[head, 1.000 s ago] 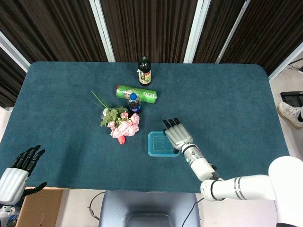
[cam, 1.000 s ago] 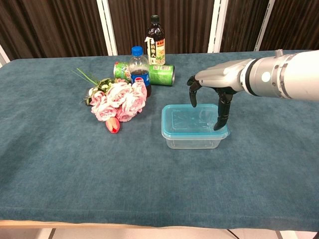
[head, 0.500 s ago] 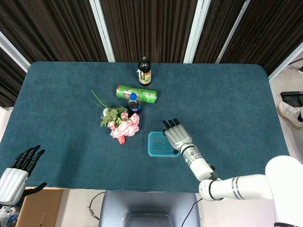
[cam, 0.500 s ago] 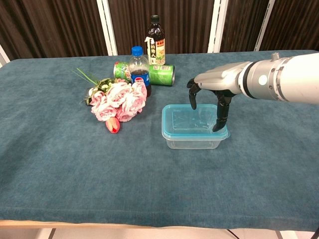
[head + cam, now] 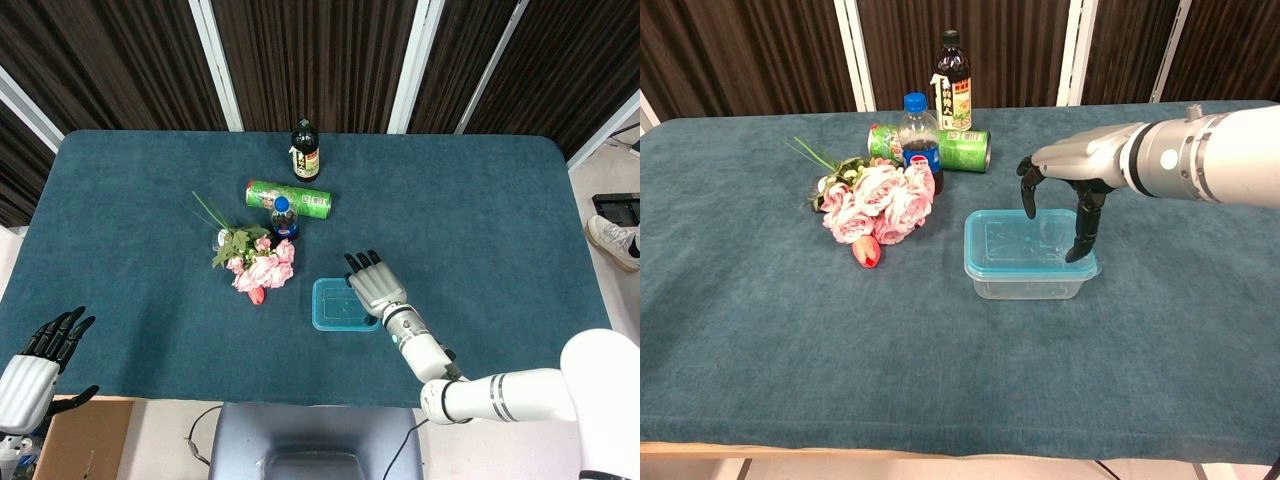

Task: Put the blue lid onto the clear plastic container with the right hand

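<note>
The blue lid point(image 5: 1025, 243) point(image 5: 338, 302) lies on top of the clear plastic container point(image 5: 1025, 284) at the table's middle front. My right hand point(image 5: 1072, 172) point(image 5: 372, 285) hovers over the lid's right side, palm down, fingers apart and pointing down. Its fingertips point(image 5: 1073, 254) reach the lid's right edge; whether they touch it I cannot tell. It holds nothing. My left hand point(image 5: 35, 365) hangs off the table's front left corner with fingers spread, empty, and shows only in the head view.
A bunch of pink flowers point(image 5: 877, 205) lies left of the container. Behind it stand a cola bottle point(image 5: 917, 140), a green can on its side point(image 5: 950, 148) and a dark sauce bottle point(image 5: 951, 80). A cardboard box point(image 5: 80, 440) sits below the table's front left.
The right hand has barely shifted over the lid, its fingers staying at the right edge. The left hand has not moved.
</note>
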